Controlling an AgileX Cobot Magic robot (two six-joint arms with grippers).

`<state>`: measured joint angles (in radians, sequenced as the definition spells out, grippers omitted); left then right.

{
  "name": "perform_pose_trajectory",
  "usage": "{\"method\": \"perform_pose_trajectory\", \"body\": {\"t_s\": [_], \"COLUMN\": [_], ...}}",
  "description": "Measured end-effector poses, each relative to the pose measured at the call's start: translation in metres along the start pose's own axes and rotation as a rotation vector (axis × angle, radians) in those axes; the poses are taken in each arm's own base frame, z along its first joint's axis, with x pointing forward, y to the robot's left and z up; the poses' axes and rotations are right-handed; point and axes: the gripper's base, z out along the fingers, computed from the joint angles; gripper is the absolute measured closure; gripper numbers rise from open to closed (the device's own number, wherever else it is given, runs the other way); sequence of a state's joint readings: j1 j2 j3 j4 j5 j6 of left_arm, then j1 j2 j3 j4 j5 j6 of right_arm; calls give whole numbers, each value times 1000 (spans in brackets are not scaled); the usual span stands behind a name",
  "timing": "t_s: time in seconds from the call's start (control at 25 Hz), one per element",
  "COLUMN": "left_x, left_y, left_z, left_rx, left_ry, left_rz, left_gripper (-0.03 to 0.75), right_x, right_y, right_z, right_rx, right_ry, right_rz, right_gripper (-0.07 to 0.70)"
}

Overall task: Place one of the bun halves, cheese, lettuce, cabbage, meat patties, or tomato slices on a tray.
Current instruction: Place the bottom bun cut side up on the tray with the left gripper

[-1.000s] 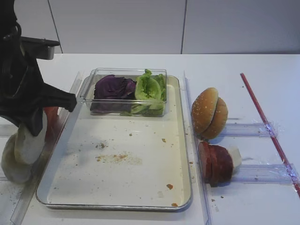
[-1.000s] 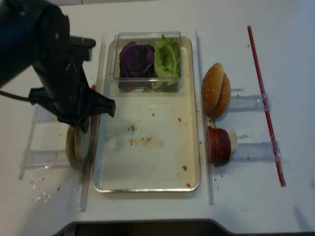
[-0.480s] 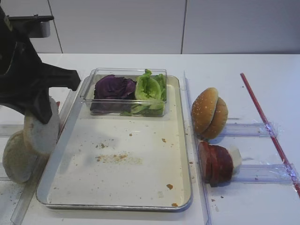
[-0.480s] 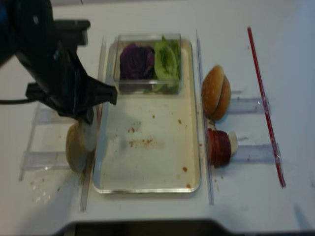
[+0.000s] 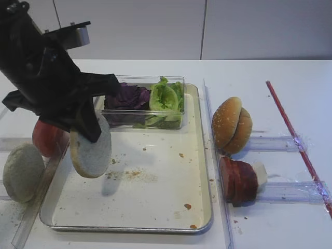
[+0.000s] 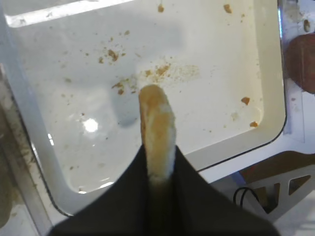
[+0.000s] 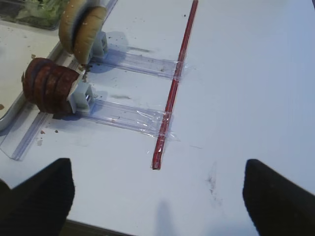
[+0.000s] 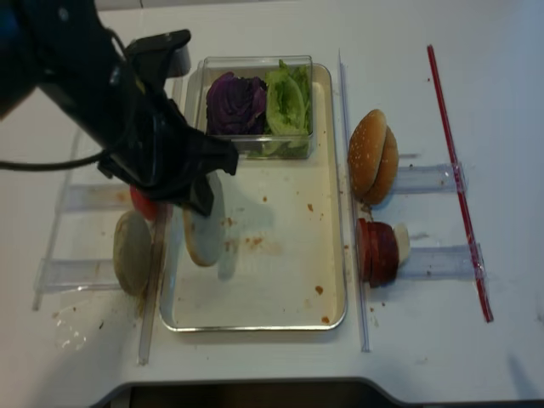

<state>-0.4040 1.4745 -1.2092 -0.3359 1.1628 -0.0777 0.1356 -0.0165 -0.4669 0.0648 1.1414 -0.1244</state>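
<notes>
One bun half [image 5: 91, 148] clenched edge-on in the left pincer [image 5: 87, 128], hanging above the tray [image 5: 155, 207]

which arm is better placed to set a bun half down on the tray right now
Left. The left gripper is shut on a bun half, hanging on edge over the tray. The right gripper sits away over bare table beyond the red strip, holding nothing.

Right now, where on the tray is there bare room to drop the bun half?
The tray is bare, crumbs aside, from the clear box at its far end to the near rim. The left gripper, jaws shut on the bun half, hangs over the left part. Centre and right are free.
</notes>
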Motion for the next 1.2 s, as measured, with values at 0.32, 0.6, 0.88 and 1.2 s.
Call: {"method": "perform_pose_trajectory", "body": {"t_s": [0.32,0.6,0.88,1.2], "left_x": [-19,-30,-27,-29], "left_y": [-5,-6,7,26], "left_z": [32,50,71,82], "left_rx": [123,173,344,407], "left_ry": [7,-18,-64,-83], "left_rz": [55,103,75,48], "left_gripper": [681,682,682,682], "right_x": [0,0,0,0], "right_y": [0,0,0,0], "right_z": [0,0,0,0], "right_rx": [0,0,0,0], "right_ry": [0,0,0,0], "right_rz": [0,0,0,0], "right_gripper": [-62,-62,-62,-62]}}
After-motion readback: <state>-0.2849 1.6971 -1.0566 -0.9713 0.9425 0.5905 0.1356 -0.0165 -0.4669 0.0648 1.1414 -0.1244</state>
